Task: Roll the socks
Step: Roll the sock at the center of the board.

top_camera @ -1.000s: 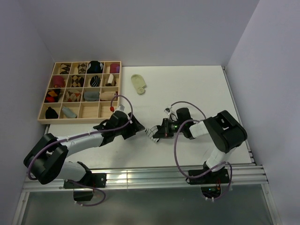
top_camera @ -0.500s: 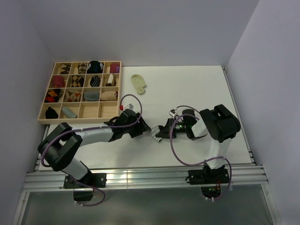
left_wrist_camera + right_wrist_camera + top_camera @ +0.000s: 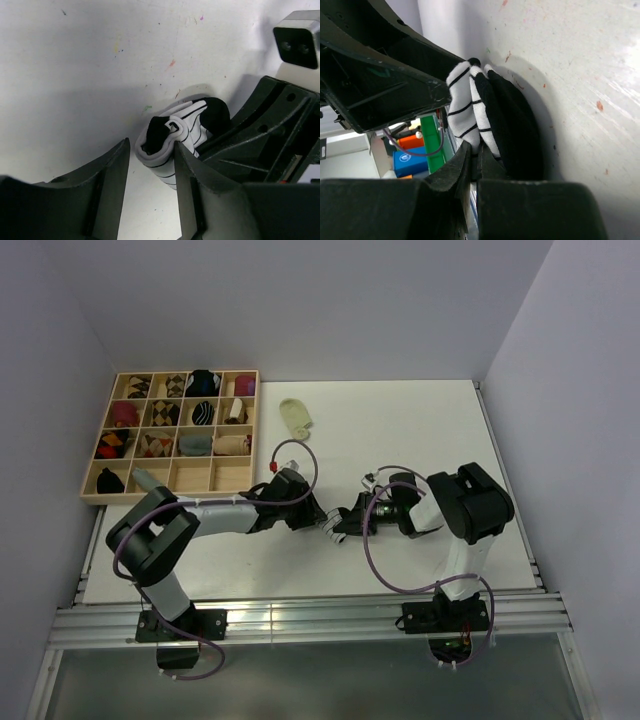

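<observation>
Your left fingers (image 3: 107, 190) are standing spread in the lower part of the left wrist view, and the striped sock (image 3: 182, 132) is lying bunched at their tips. Its white cuff end is sitting in the gap and touching the finger on the right, while a sliver of bare bench (image 3: 75, 75) is showing between the cloth and the finger on the left. Your right fingers (image 3: 445, 175) are pressing almost together at the bottom of the right wrist view and are pinching a fold of that sock, with white striped cloth and a black patch bulging out just above them. From above, you are holding both arms tip to tip near the middle of the bench, slightly toward the lower edge of the frame, and the sock is showing only as a small white scrap between them. The yellow-green sock (image 3: 296, 418) is lying flat and alone toward the upper middle of the frame, well apart from both arms. A wooden tray (image 3: 150, 498) is sitting at the upper left, just left of that sock, and rolled socks (image 3: 203, 382) are filling most of its compartments.
</observation>
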Action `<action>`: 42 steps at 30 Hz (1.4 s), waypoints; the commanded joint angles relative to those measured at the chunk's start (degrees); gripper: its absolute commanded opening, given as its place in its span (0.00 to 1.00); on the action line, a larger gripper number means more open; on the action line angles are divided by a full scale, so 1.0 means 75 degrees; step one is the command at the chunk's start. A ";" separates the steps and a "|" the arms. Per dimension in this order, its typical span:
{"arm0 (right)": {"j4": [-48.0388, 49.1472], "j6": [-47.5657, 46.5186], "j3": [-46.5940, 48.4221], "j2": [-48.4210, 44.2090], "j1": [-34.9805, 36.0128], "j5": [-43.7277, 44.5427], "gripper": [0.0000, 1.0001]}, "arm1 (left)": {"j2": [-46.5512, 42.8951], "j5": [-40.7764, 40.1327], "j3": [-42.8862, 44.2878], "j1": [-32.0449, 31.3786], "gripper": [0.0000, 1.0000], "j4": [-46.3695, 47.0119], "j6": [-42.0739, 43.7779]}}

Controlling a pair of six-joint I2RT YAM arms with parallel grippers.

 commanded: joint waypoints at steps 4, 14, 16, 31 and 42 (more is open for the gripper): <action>-0.2590 -0.1332 0.0130 -0.1011 0.0004 0.1663 0.08 | 0.0415 -0.0178 0.0541 -0.0104 0.40 -0.0970 0.0373; -0.5907 -0.2915 0.1114 -0.4102 0.1723 0.5668 0.38 | 0.0697 -0.0260 0.0963 -0.0174 0.39 -0.1557 0.0678; -0.6119 -0.3148 0.1138 -0.4480 0.2054 0.6256 0.39 | 0.0720 -0.0272 0.1033 -0.0209 0.39 -0.1580 0.0725; -0.5816 -0.4087 0.1056 -0.5033 0.3800 0.7664 0.40 | 0.0744 -0.0260 0.1174 -0.0303 0.39 -0.1569 0.0819; -0.5874 -0.3842 0.1045 -0.4118 0.4118 0.8402 0.40 | 0.0732 -0.0295 0.1244 -0.0303 0.39 -0.1604 0.0830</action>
